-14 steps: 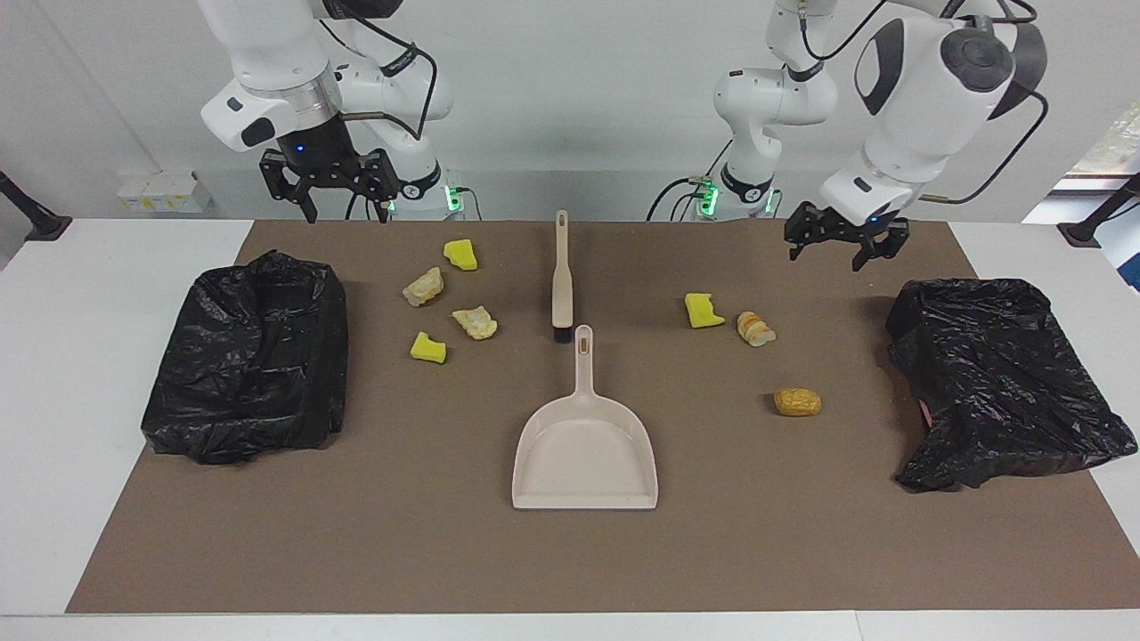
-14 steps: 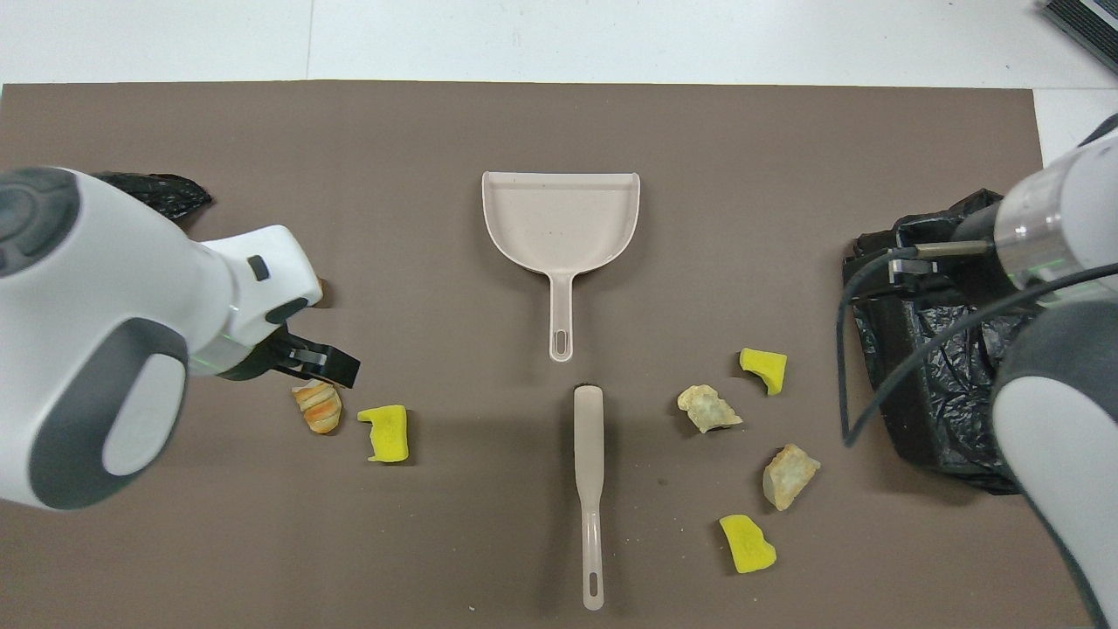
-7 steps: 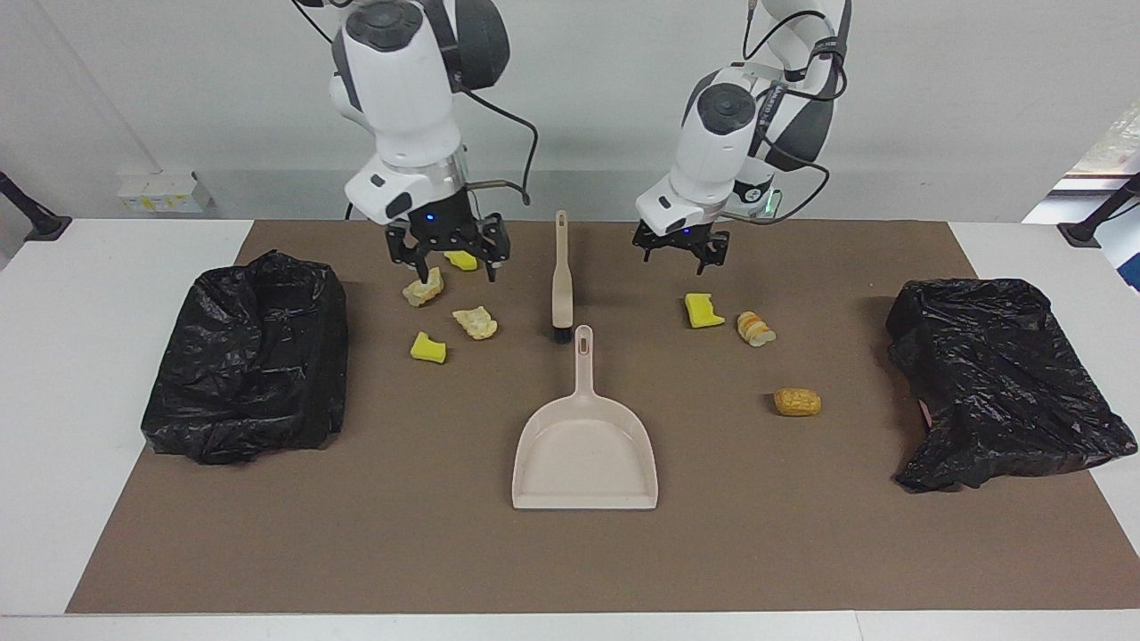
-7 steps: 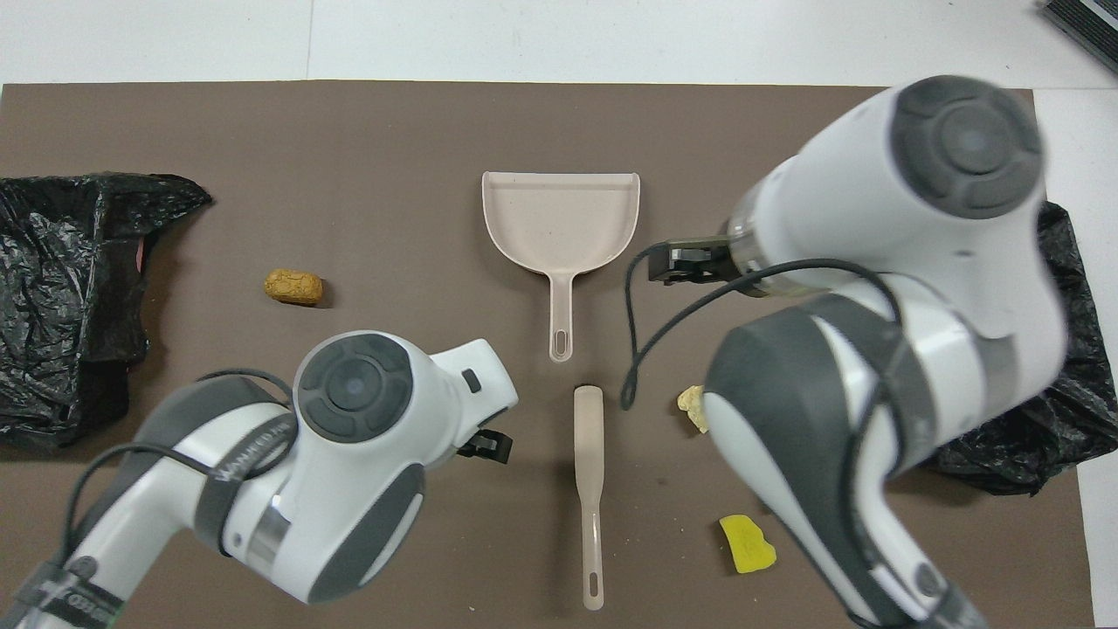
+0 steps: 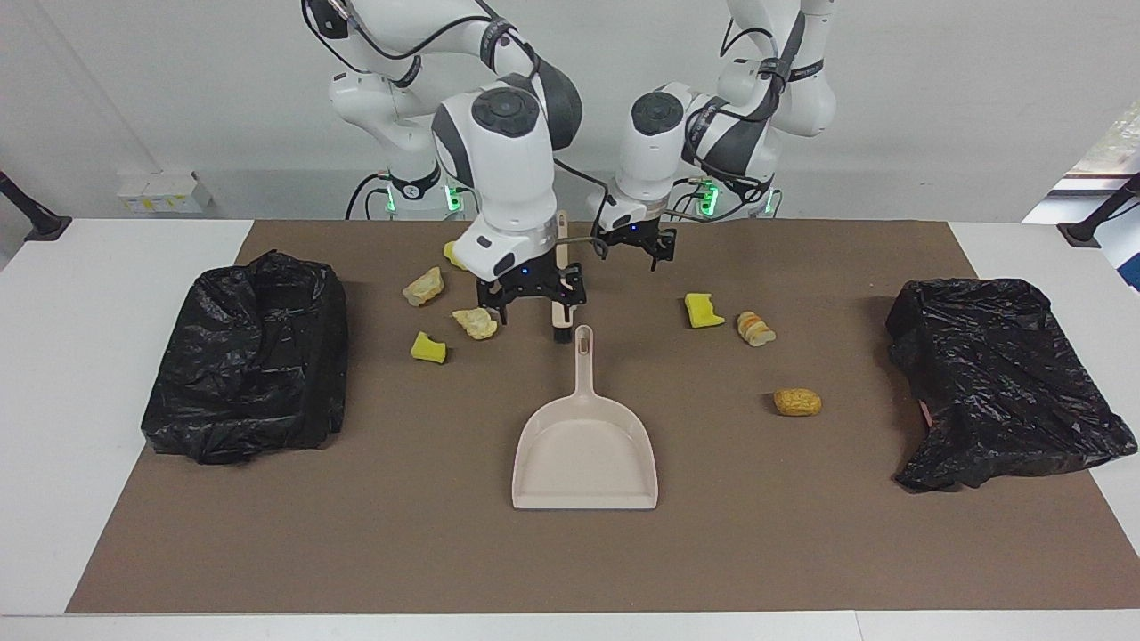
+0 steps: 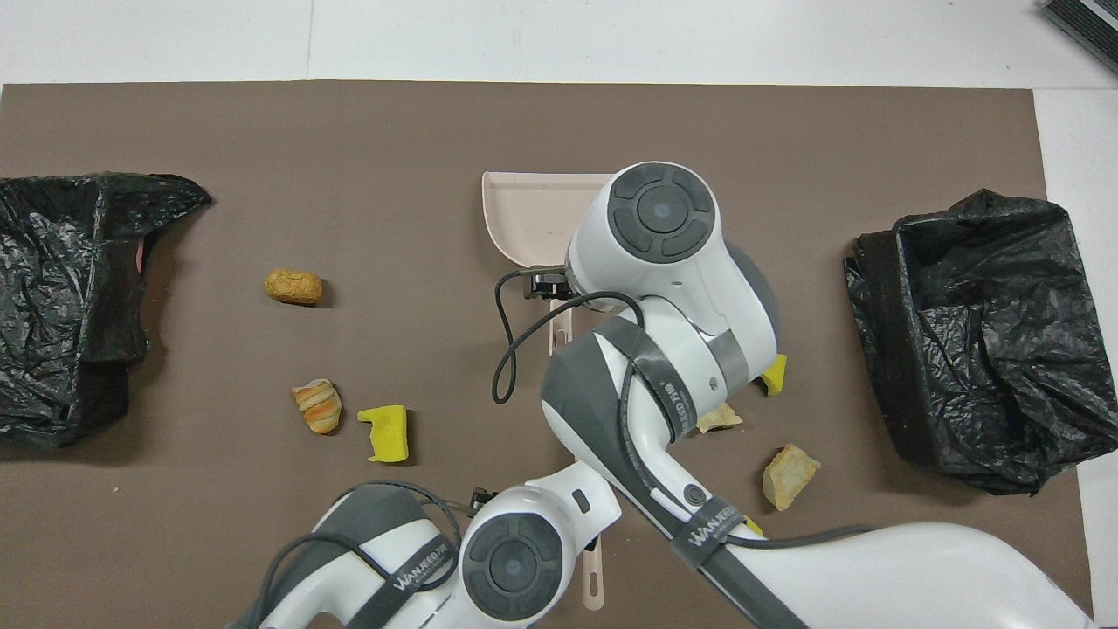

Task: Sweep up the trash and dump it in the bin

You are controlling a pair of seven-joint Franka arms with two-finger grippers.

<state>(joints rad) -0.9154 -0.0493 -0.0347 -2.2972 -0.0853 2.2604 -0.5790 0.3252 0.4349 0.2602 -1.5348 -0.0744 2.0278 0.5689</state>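
Hovering over the handle of the dustpan, the right gripper (image 5: 532,298) hangs with its fingers spread and nothing between them. The brush lies on the brown mat (image 5: 356,534) with its handle pointing toward the robots, and its bristles sit just short of the handle tip of the dustpan (image 5: 583,450). The dustpan lies flat, farther from the robots than the brush, its pan empty.

The left gripper (image 5: 634,249) hangs over the mat beside the brush's handle, toward the left arm's end of the table. Its fingers are also spread, and it holds nothing.

The trash lies in two groups on the mat:
- Toward the right arm's end: a beige lump (image 5: 475,322), a yellow chunk (image 5: 428,348) a little farther from the robots, a tan lump (image 5: 423,287) nearer to them, and a second yellow chunk (image 5: 454,255) partly hidden by the right arm.
- Toward the left arm's end: a yellow chunk (image 5: 704,311), a striped beige-and-orange lump (image 5: 755,328) just beside it, and an orange-brown lump (image 5: 797,401) farther from the robots, well apart from both grippers.

No piece touches either gripper or the dustpan.

One black-bagged bin (image 5: 249,356) stands at the right arm's end of the mat; a second bin (image 5: 1006,378) stands at the left arm's end.
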